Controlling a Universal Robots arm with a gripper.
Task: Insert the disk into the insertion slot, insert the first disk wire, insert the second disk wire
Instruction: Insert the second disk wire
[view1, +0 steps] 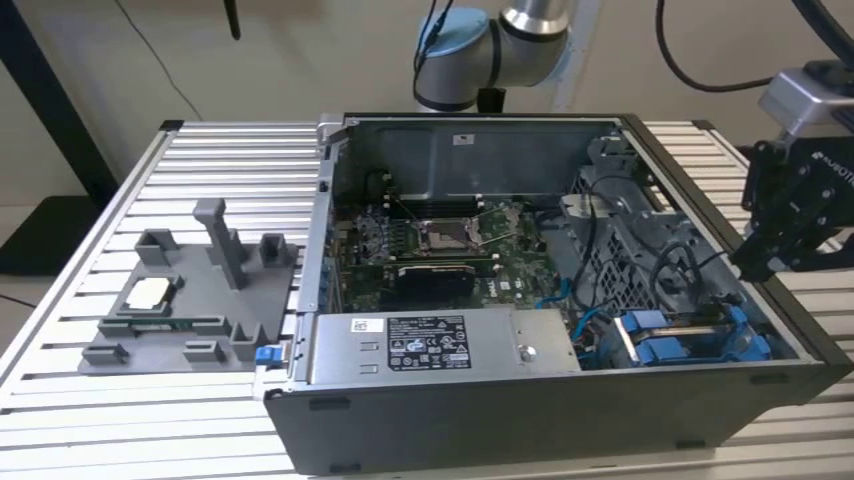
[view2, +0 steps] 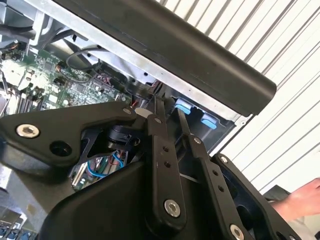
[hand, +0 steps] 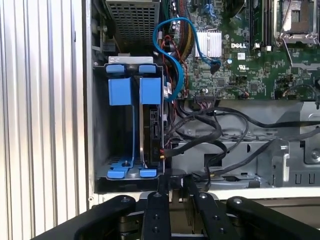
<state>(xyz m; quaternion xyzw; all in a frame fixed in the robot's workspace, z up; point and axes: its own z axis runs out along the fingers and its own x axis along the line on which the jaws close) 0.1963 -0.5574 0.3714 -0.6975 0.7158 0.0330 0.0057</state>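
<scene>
The disk (hand: 152, 127) stands on edge in the insertion slot of the drive cage (hand: 100, 125), held by its blue carrier (hand: 150, 90). The bay beside it holds only an empty blue carrier (hand: 120, 92). Black wires (hand: 200, 135) curve across to the disk's edge, where a small red-tipped plug (hand: 162, 155) sits against it. My gripper (hand: 178, 181) hovers over the case wall just past that edge of the disk. In the exterior view the gripper (view1: 754, 262) hangs above the case's right wall, beside the blue carriers (view1: 681, 340). The second wrist view has the gripper (view2: 166, 104) at the case rim.
The open computer case (view1: 534, 420) lies on a slatted metal table (view1: 80, 400), with the motherboard (view1: 441, 240) and power supply (view1: 427, 345) inside. A blue cable (hand: 172, 60) loops near the cage. A grey fixture (view1: 187, 290) sits at the exterior view's left. A person's hand (view2: 300, 200) is nearby.
</scene>
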